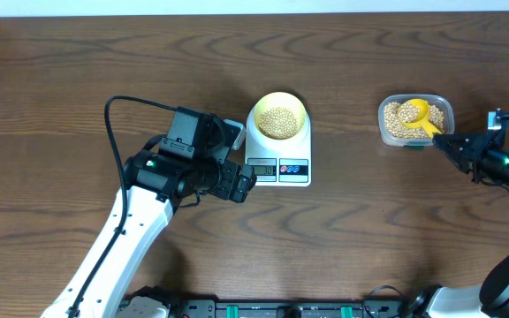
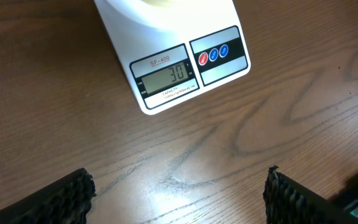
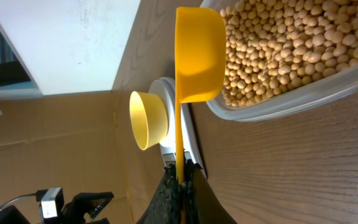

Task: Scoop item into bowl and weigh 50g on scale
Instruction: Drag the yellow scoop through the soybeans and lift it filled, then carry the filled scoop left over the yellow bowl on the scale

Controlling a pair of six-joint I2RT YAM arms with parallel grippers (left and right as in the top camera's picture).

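From overhead I see the scale (image 1: 278, 150) near the middle of the counter, with the bowl (image 1: 278, 117) on its platform and a layer of beans (image 1: 279, 121) in it. The clear tub (image 1: 416, 121) stands toward the right edge of the counter, well apart from the scale. The yellow scoop (image 1: 416, 113) is held above it, and the right jaws reach it from the right edge. My left arm (image 1: 162, 172) ends just beside the display end of the scale. In the left wrist view the display (image 2: 166, 73) reads 30. The left jaws stand wide apart, one fingertip (image 2: 67, 196) in each lower corner and only bare counter between them. In the right wrist view the right jaws are clamped on the scoop's handle (image 3: 179, 134), and the cup (image 3: 199, 53) is above the beans in the tub. I can't tell how full it is from this side. I judge I've scooped up beans and am short of the target. The next move calls for keeping the scoop level, carrying it to the bowl and tipping in small amounts. The left wrist camera should stay on the display so I don't overshoot.
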